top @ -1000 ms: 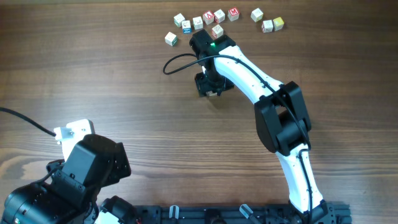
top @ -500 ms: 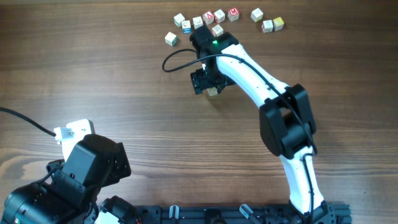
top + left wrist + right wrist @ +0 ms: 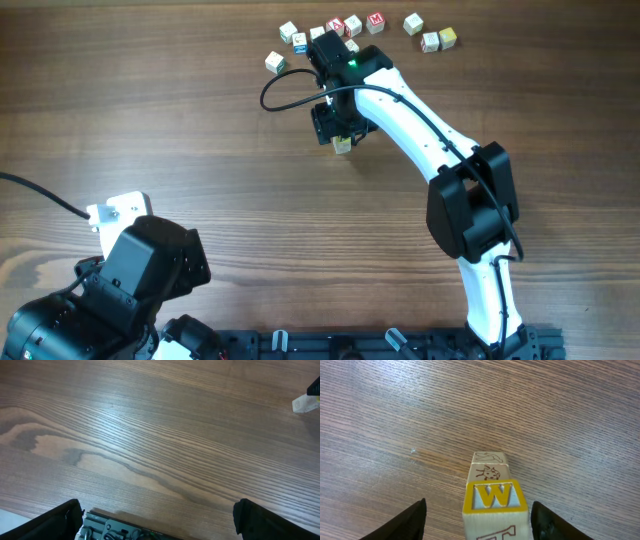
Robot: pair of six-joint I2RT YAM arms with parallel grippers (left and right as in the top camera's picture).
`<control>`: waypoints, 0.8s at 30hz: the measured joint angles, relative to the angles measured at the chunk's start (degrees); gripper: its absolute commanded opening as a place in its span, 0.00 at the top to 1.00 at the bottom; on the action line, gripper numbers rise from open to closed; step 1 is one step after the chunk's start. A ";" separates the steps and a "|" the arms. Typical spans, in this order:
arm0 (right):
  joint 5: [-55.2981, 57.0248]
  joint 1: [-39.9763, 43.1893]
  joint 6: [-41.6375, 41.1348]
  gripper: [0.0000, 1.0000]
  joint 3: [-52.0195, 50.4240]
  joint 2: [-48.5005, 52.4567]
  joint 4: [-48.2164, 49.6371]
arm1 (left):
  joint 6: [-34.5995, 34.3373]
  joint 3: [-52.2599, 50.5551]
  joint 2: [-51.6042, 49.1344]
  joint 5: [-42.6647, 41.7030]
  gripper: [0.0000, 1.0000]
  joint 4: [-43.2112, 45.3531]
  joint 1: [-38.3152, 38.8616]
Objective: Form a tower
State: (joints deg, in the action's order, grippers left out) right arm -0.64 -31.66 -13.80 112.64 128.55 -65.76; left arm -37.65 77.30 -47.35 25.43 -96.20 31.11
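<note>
The narrow tower (image 3: 494, 502) of small wooden letter cubes is stood on the brown wood-grain table (image 3: 395, 420), straddled by the right gripper (image 3: 479, 512), jaws parted and clear of it. The left gripper (image 3: 157, 512) is held wide open, empty. Pulling away is probably best done straight up, so nothing gets nudged. A yellow W on white is read on top.
</note>
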 measured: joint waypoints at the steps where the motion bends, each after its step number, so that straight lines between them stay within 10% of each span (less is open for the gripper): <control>1: 0.00 0.00 -0.02 0.35 0.00 0.00 -0.44 | 0.00 0.00 0.00 0.00 0.00 0.00 0.00; 24: 0.02 -0.02 -0.42 0.53 0.00 1.73 -1.27 | 0.00 0.00 0.00 0.00 0.00 0.00 0.00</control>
State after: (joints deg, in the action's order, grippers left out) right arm -0.62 -31.68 -14.22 112.64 130.28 -67.02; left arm -37.65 77.30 -47.35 25.43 -96.20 31.11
